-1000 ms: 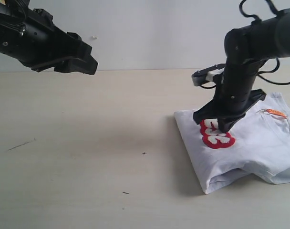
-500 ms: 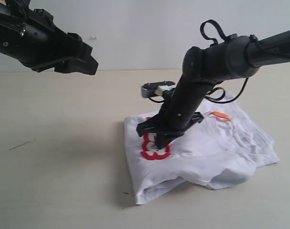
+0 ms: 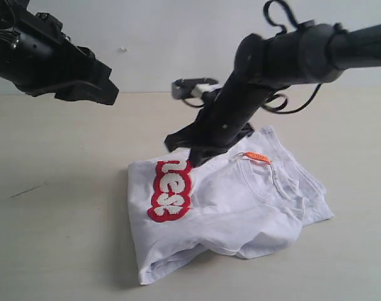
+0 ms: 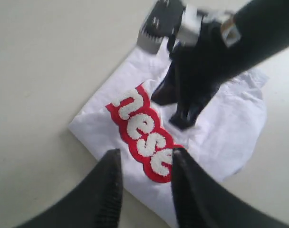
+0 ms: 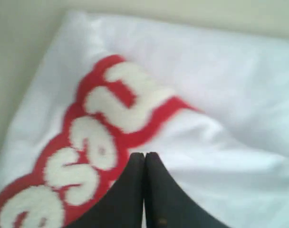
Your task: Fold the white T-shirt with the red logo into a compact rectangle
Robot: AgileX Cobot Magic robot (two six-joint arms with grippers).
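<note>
Raised above the white T-shirt, clenched right jaws sit just beside the red logo, nearer than the released, empty left jaws

The right tool points steeply down, jaws pressed together, while the left tool hangs raised, jaws parted.
</note>
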